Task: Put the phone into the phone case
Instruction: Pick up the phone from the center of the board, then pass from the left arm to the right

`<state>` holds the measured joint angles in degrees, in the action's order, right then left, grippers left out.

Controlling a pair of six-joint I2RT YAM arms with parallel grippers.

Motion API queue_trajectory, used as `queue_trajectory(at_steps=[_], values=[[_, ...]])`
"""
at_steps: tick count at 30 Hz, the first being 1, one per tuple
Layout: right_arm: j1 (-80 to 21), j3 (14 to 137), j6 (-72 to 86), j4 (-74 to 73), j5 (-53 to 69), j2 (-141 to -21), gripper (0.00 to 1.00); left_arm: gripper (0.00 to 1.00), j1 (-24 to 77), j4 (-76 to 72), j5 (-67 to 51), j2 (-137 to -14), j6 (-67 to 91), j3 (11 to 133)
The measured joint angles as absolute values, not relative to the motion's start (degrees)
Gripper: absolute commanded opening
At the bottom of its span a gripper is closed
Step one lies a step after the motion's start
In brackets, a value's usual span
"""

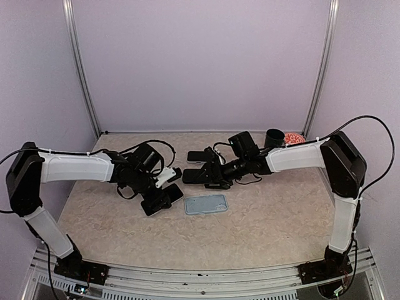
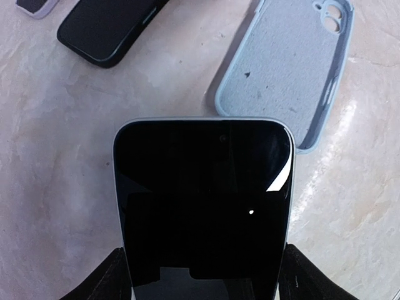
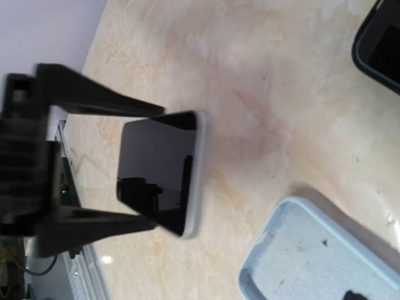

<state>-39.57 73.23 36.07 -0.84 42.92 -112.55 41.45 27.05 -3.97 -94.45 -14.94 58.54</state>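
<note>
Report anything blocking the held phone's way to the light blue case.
Nothing visible: only bare table lies between the phone in the left gripper and the open light blue case. The black case sits aside.

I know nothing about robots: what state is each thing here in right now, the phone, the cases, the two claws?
phone: screen dark, clamped by its sides, not in the phone case.
phone case: empty, open side up on the table.
left gripper: shut on the phone.
right gripper: open, holding nothing.
black case: lying on the table, untouched.
</note>
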Motion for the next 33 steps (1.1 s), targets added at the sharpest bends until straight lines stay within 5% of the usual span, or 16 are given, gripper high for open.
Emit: queue_trajectory(at_steps=[33], values=[[-42.09, 73.36, 49.3, 11.55, 53.95, -117.4, 0.82, 0.62, 49.63, 26.46, -2.57, -87.72, -12.67, 59.02]])
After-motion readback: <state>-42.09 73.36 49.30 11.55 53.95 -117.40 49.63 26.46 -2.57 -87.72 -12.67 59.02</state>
